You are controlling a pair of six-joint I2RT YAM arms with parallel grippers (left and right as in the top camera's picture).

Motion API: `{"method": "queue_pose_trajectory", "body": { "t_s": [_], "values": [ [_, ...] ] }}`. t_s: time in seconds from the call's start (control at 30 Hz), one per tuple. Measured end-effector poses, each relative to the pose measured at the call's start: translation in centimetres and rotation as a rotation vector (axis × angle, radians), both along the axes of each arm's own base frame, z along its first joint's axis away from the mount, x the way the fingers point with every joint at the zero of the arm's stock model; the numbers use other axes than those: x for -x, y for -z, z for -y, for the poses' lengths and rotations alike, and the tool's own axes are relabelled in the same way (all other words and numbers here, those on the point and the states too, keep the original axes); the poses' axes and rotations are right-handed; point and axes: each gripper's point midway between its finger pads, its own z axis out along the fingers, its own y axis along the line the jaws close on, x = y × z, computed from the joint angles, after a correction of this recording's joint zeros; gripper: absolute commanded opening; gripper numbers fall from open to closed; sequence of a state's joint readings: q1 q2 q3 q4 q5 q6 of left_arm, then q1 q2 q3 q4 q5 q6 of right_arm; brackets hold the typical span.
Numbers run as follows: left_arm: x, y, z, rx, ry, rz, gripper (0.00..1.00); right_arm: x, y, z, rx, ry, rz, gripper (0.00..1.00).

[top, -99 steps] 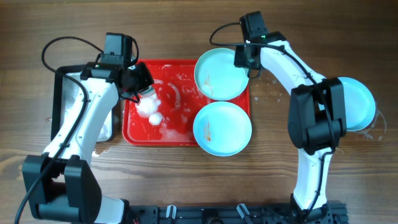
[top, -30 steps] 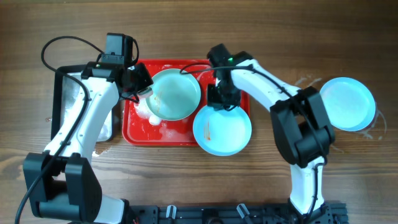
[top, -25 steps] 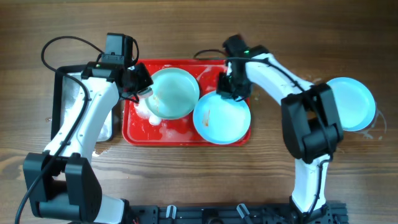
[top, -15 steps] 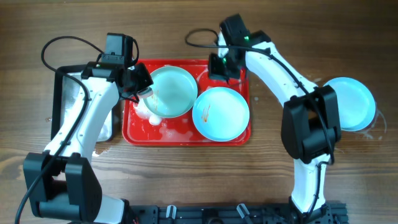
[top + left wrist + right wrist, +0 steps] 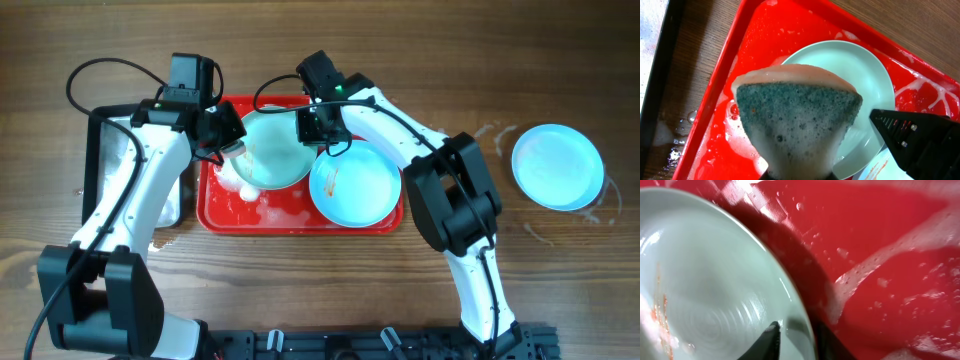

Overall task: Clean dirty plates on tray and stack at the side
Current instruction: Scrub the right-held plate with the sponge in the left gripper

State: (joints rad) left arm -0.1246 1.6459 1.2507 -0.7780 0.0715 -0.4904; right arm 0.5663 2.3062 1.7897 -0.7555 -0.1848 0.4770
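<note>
Lining up the scrub here: my left gripper [image 5: 224, 137] is clamping the soapy sponge [image 5: 797, 120] at the edge of the left plate [image 5: 280, 160], which is sitting on the red tray [image 5: 225, 215] beside the second plate [image 5: 355, 188], with the third plate [image 5: 557, 165] lying on the tabletop [image 5: 450, 60] well off to the right. My right gripper [image 5: 802, 335] is straddling that left plate's rim with jaws only narrowly parted, and I can't tell if it's actually pinching. I'm reckoning it needs to be pinning that rim firmly before I'm pressing the sponge down and wiping across the orange smear [image 5: 660, 311], or the plate is sliding into its neighbour.
</note>
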Motion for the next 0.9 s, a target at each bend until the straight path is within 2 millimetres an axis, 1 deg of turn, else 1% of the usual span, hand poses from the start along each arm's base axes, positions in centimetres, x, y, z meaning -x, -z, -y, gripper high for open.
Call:
{"method": "queue_pose_trajectory", "body": {
  "t_s": [0.03,0.1,0.23,0.43,0.5,0.53,0.63,0.67,0.73,0.77,0.83,0.9],
  "values": [
    [0.0,0.0,0.0,0.0,0.0,-0.001,0.04,0.0,0.0,0.1,0.003,0.005,0.001,0.1],
    [0.0,0.2,0.0,-0.001,0.0,-0.006,0.04,-0.1,0.0,0.1,0.004,0.013,0.001,0.05],
    [-0.1,0.7,0.0,-0.002,0.0,-0.016,0.04,0.2,0.0,-0.2,0.007,0.009,-0.002,0.04],
    [-1.1,0.5,0.1,0.0,-0.001,0.023,0.04,2.1,0.1,-2.5,0.009,-0.042,-0.008,0.04],
    [-1.6,0.9,-0.2,-0.017,-0.009,0.031,0.04,2.6,0.1,-2.9,0.009,-0.048,-0.012,0.04],
    [-1.8,1.5,-0.3,-0.026,-0.012,0.025,0.04,2.6,0.1,-2.9,0.009,-0.043,-0.014,0.04],
    [-2.8,4.1,-0.5,-0.044,-0.018,-0.002,0.04,2.6,0.1,-2.9,0.008,-0.039,-0.016,0.04],
    [-3.1,5.5,-0.5,-0.049,-0.018,-0.02,0.04,2.6,0.1,-2.9,0.007,-0.037,-0.017,0.04],
    [-3.0,8.3,-0.5,-0.058,-0.018,-0.075,0.04,2.6,0.1,-2.9,0.007,-0.037,-0.017,0.04],
    [-2.9,9.3,-0.5,-0.061,-0.018,-0.095,0.04,2.6,0.1,-2.9,0.007,-0.037,-0.017,0.04],
    [-2.8,10.4,-0.6,-0.065,-0.017,-0.119,0.04,2.6,0.1,-2.9,0.007,-0.037,-0.017,0.04],
    [-2.8,10.5,-0.5,-0.064,-0.017,-0.117,0.04,2.6,0.1,-2.9,0.007,-0.037,-0.017,0.04]
  ]
}}
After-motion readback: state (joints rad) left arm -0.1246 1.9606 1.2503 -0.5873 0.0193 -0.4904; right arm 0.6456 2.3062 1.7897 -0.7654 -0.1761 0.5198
